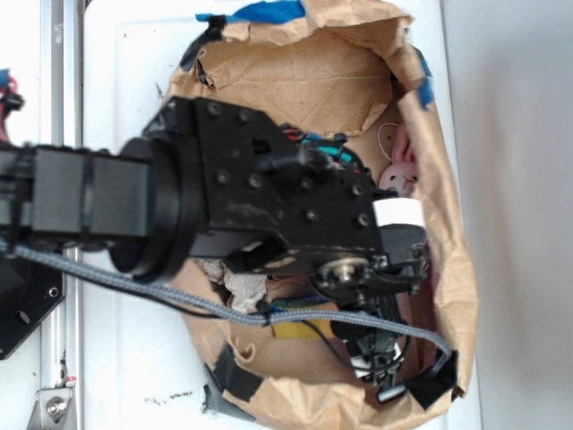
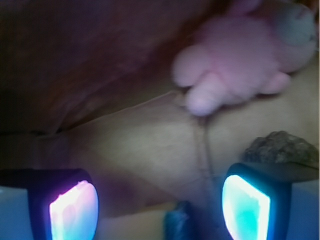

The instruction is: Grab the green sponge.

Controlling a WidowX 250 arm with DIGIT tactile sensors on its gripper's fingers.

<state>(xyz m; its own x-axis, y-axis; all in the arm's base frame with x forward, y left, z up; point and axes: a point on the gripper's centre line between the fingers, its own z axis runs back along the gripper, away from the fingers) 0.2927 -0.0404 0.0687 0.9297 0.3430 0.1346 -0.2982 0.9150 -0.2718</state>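
Note:
The green sponge shows in the exterior view as a yellow patch under the arm's cable, inside the paper-lined bin. In the wrist view a pale yellow face with a dark green edge, the green sponge, lies at the bottom edge between my fingers, blurred and partly cut off. My gripper is open, its lit pads far apart, and nothing is held between them. In the exterior view the gripper hangs low in the bin, just right of the sponge.
A pink bunny lies ahead to the right, also seen as the pink bunny by the bin's right wall. A brown rock-like lump sits just beyond my right finger. Crumpled white paper lies left of the sponge. Brown paper walls surround everything.

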